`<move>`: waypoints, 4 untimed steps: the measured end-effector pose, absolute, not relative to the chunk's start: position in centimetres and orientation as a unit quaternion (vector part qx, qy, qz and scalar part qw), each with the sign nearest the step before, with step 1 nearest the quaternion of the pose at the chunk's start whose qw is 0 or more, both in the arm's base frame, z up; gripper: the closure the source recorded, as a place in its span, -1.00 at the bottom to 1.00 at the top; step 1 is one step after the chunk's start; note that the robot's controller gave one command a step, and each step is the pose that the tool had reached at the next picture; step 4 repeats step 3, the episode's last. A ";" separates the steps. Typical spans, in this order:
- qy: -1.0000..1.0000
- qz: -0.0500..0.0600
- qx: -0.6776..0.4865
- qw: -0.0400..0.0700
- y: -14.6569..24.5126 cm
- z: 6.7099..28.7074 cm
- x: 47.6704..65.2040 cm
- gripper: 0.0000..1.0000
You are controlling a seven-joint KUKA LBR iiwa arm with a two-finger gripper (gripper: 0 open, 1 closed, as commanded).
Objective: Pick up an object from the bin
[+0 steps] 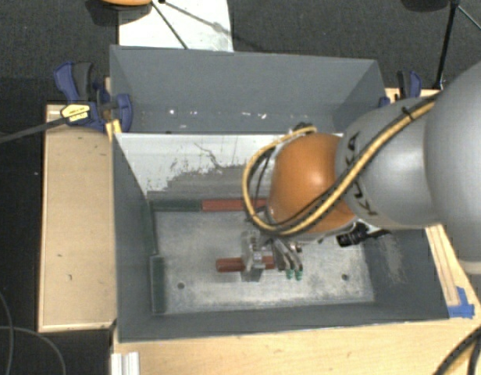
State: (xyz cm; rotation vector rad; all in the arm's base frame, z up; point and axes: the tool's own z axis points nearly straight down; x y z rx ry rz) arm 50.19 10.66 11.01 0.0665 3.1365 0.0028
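Reaching in from the right: a grey arm (pixel 428 170) with an orange wrist cover (pixel 303 182) and looped cables. Low over the floor of the grey metal bin (pixel 131 233), the end effector (pixel 260 266), set at the right end of a short red-brown block (pixel 229 265) lying flat near mid-floor. Cannot tell whether wide, narrow or closed on the block, as the wrist hides too much. Along the floor's far edge, a longer red-brown bar (pixel 221 205); by the left wall, a dull grey-green bar (pixel 157 281), well apart from the block.
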 end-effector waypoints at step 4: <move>1.000 0.000 0.023 0.000 10.6 15.4 50.1 1.00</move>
